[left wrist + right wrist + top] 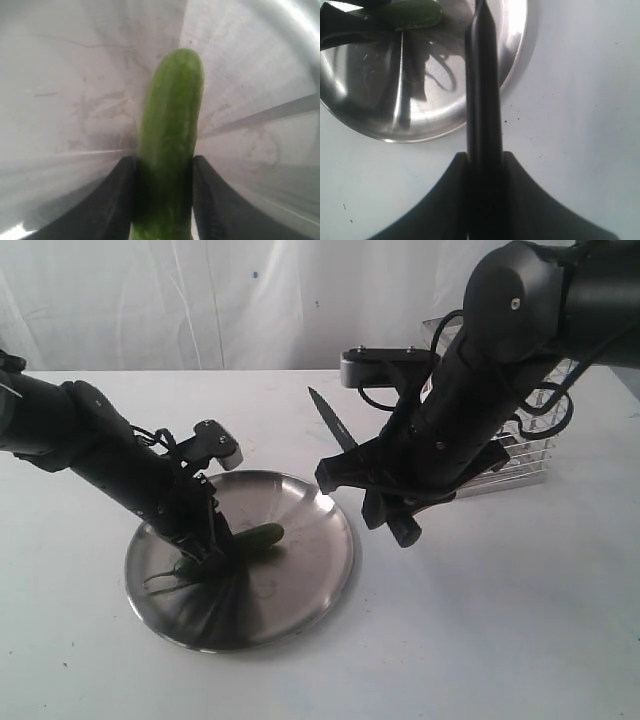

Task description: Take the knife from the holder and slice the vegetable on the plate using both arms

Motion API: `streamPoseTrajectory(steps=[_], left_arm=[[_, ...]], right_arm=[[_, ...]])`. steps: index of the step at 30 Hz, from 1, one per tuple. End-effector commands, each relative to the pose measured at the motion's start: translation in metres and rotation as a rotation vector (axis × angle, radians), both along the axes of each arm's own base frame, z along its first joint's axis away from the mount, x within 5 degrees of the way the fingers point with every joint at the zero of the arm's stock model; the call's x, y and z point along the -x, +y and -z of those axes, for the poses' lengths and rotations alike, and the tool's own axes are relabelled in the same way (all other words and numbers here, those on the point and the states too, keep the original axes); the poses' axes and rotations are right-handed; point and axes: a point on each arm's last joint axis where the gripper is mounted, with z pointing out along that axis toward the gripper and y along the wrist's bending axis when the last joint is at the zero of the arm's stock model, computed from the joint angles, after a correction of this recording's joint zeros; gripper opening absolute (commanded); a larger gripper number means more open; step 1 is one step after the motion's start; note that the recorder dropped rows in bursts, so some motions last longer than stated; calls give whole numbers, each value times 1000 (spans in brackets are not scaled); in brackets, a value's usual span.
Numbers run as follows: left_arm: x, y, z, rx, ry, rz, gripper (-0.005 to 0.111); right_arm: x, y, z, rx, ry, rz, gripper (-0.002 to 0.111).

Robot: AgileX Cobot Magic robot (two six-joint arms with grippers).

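1. A small pale tag on the right arm (450, 390) is too small to read from where I stand.
2. The left claw (212, 552) comes in from 10 o'clock and is clamped on the vegetable (255, 537), one finger (112, 200) on each side of it.
3. The vegetable lies on the plate (310, 540) just to the 9 o'clock side of centre. Its rounded end points to 2 o'clock and its thin stem trails towards the 8 o'clock rim.
4. The right claw (385, 502) grips the knife (330, 420) by the handle, with the jaws tight against both sides. The dark blade slants up towards 11 o'clock. In the right wrist view it crosses the plate's rim, and its point is out of view past the top edge.
5. The holder (525, 455) stands out towards 2 o'clock from the plate, partly hidden behind the right arm.
6. The plate's floor from 3 to 6 o'clock is bare metal. The pale surface (500, 640) lies open from 3 to 7 o'clock beyond the rim.
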Motion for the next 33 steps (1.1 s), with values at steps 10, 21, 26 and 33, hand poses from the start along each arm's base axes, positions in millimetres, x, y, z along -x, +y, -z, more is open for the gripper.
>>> streamPoseTrajectory(steps=[10,21,26,33], left_arm=[[7,-2,0,22,42,-7,48],[10,-1,-35,42,-64,-10,56],[16,2,-78,53,-183,12,56],[18,18,-123,70,-358,-176,9]], right_arm=[[2,-1,-3,-17,9,9,0],[3,-1,-2,-8,20,4,0],[-1,4,16,11,81,6,0],[16,37,36,19,169,-80,0]])
